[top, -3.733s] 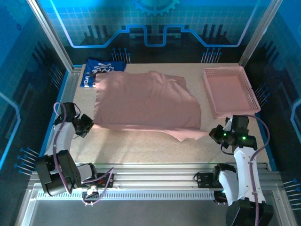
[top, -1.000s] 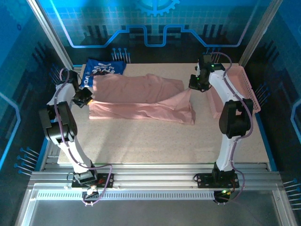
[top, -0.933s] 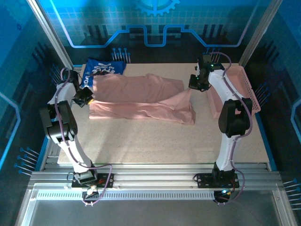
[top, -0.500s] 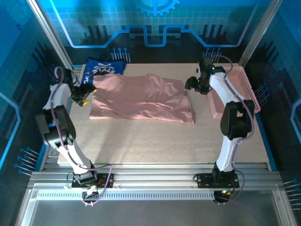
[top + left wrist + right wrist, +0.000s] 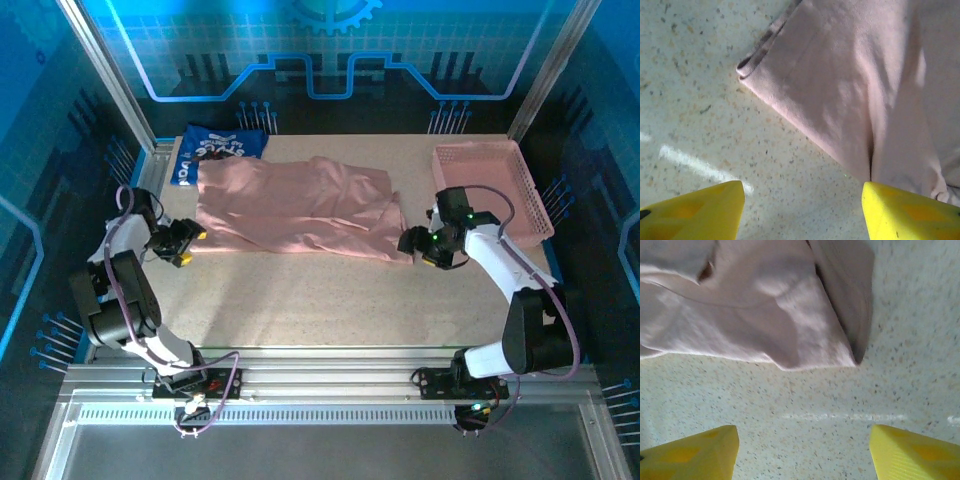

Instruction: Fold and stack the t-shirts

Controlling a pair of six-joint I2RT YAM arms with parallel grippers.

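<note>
Now | L end effector point(image 5: 194, 243), R end effector point(image 5: 409, 243) hovering open, empty, at pink t-shirt point(image 5: 300, 205) corners | prob best next: gripping both layers, lifting evenly.

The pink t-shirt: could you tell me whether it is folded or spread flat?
Folded: the pink t-shirt lies doubled over, with layered edges showing at its near corners.
</note>
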